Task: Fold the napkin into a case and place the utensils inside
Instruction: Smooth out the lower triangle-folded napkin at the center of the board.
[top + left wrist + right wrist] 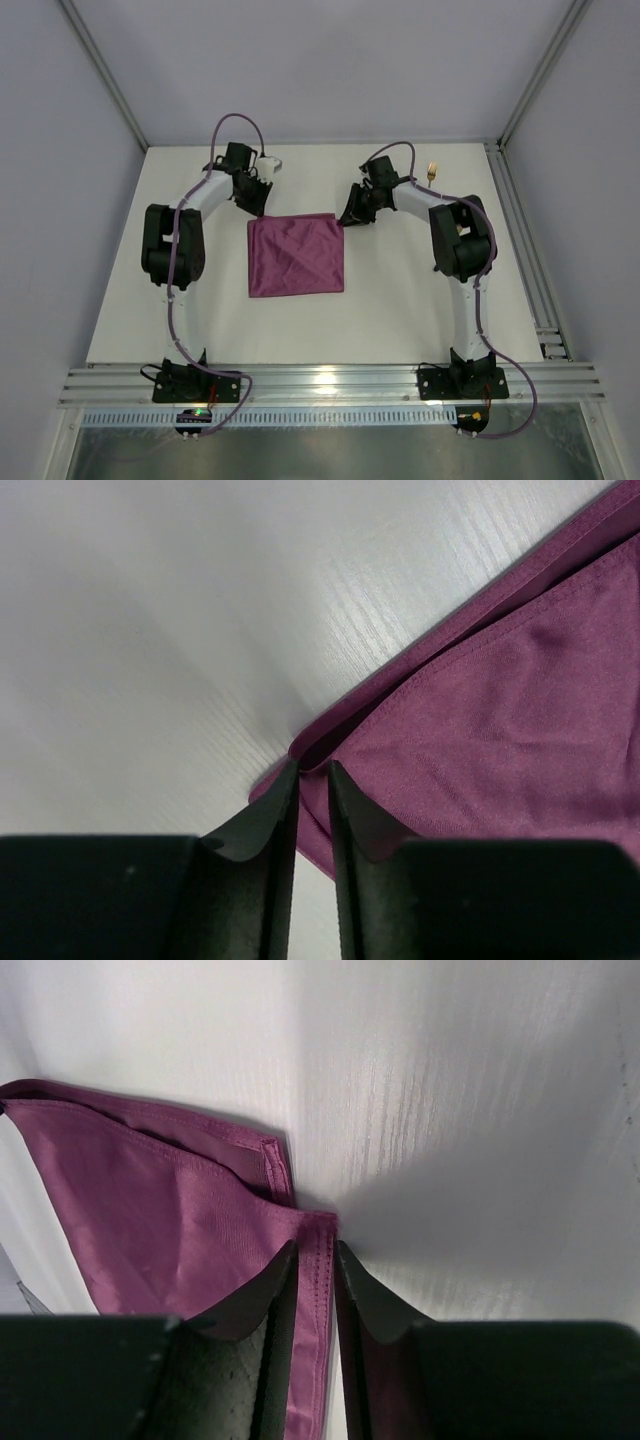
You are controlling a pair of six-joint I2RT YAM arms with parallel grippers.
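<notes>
The magenta-purple napkin [296, 256] lies flat on the white table as a folded, roughly square double layer. My left gripper [258, 208] is at its far left corner. In the left wrist view its jaws [313, 770] stand almost together, with the corner of the napkin [480, 730] between the tips. My right gripper [350, 218] is at the far right corner. Its jaws [317, 1250] are closing on the stitched hem of the napkin [150, 1200]. A gold fork [433, 170] lies at the far right behind the right arm. The knife is not in view.
Aluminium rails run along the table's right edge [525, 250] and its front edge [320, 380]. Grey walls close in the left, far and right sides. The arms' elbows stand on either side of the napkin.
</notes>
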